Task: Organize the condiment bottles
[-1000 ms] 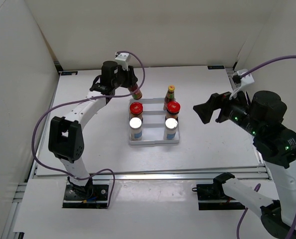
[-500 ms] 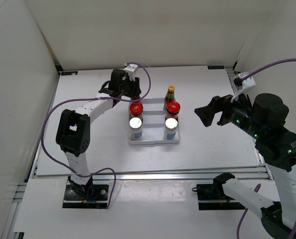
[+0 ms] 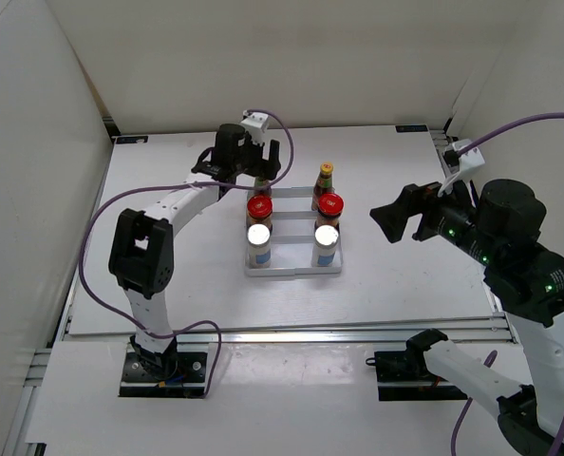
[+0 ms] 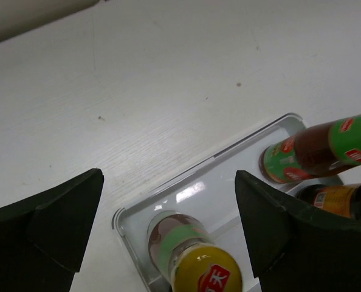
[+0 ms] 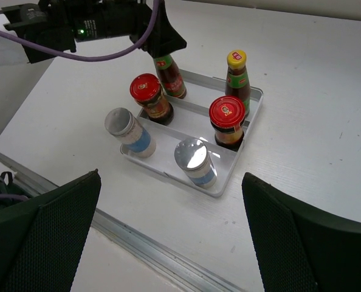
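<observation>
- Standing inside the white tray (image 5: pixel 168 174) are all six condiment bottles, set out in three rows of matching pairs.
- Tray's far row: the left sauce bottle (image 4: pixel 192 258) and the right sauce bottle (image 5: pixel 237 76).
- Tray's middle row: the left jar (image 5: pixel 149 97) and the right jar (image 5: pixel 227 121).
- Tray's near row: the left shaker (image 5: pixel 129 131) and the right shaker (image 5: pixel 194 161).
- The left gripper (image 3: pixel 261 163) hovers over the tray's far-left corner. Its fingers are spread wide on either side of the left sauce bottle, with no contact visible.
- The right gripper (image 3: pixel 393 215) hangs well to the right of the tray, fingers apart, holding nothing.
- Judgement: the sorting appears complete. What seems left is lifting the left gripper clear without knocking the slim bottle beneath it.
</observation>
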Action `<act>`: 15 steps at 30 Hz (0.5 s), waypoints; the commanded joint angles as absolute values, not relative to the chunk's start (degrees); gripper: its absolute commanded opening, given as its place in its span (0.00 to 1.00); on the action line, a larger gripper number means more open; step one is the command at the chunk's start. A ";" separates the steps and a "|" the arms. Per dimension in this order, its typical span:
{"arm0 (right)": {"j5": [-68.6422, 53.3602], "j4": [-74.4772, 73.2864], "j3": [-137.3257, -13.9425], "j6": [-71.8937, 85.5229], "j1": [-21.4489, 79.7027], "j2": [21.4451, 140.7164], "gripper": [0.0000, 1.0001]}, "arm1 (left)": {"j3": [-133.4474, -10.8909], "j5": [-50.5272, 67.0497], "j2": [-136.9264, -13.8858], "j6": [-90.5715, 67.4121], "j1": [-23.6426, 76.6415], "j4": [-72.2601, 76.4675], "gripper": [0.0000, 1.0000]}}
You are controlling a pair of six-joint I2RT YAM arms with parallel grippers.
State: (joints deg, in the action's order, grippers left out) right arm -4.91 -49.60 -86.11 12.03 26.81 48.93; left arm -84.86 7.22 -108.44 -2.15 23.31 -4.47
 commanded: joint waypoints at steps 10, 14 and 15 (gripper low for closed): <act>12.65 -56.16 -90.17 15.47 27.07 53.96 1.00 | -90.71 1.15 -90.90 -4.31 23.99 -3.78 1.00; 11.25 -56.95 -90.97 12.31 27.07 55.19 1.00 | -80.74 -8.32 -79.39 -3.08 23.99 -3.78 1.00; 10.55 -56.95 -90.97 12.30 27.07 55.20 1.00 | -77.64 -9.74 -73.62 -3.08 23.99 -3.08 1.00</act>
State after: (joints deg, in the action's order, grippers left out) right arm 9.21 -56.25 -88.20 13.93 26.81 55.55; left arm -84.42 -1.80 -85.65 -3.44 23.86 -3.05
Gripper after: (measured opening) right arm 0.998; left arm 0.998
